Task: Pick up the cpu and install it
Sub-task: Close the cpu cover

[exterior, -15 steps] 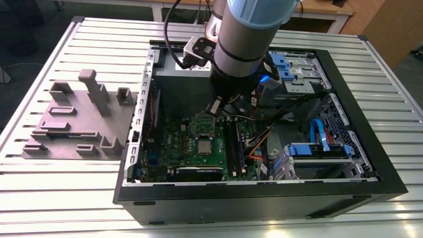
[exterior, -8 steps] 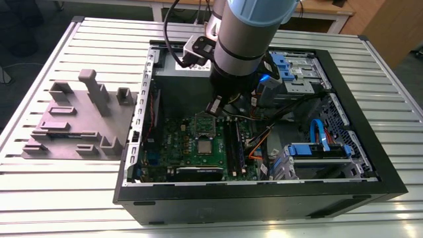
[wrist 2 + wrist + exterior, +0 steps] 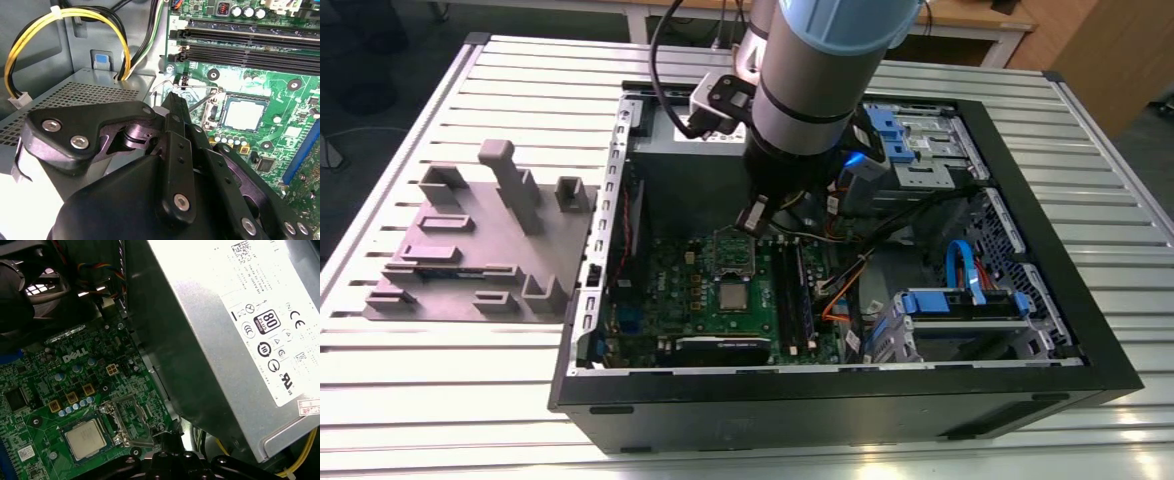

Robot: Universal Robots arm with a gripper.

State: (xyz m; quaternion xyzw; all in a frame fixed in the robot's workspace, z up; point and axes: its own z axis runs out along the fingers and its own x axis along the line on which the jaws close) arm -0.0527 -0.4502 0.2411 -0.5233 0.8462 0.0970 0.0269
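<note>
So the cpu [image 3: 85, 438] is already sitting flat in the socket on the green motherboard [image 3: 670, 300], inside the open PC case [image 3: 854, 420]. You can spot it in both wrist views, silvery square with the paler rim [image 3: 243, 112], and in the exterior view it's the little grey square mid-board [image 3: 735, 294].

Your gripper [image 3: 754, 218] hangs just above the board, on the power supply [image 3: 240, 325] side of the socket, near the open metal frame and its wire lever [image 3: 192, 90]. So the chip lies a bit off from the fingertips, across the socket frame, on the side away from the power supply. It's square, so no long axis to worry about; its edges run parallel to the frame.

The fingers look closed together with nothing between them, tips right by the lever in the second wrist view. I'd say the chip is placed and you're at the latch end of things, but that's my read.

The grey fixture block [image 3: 480, 250] sits out on the table, right beside the case.
</note>
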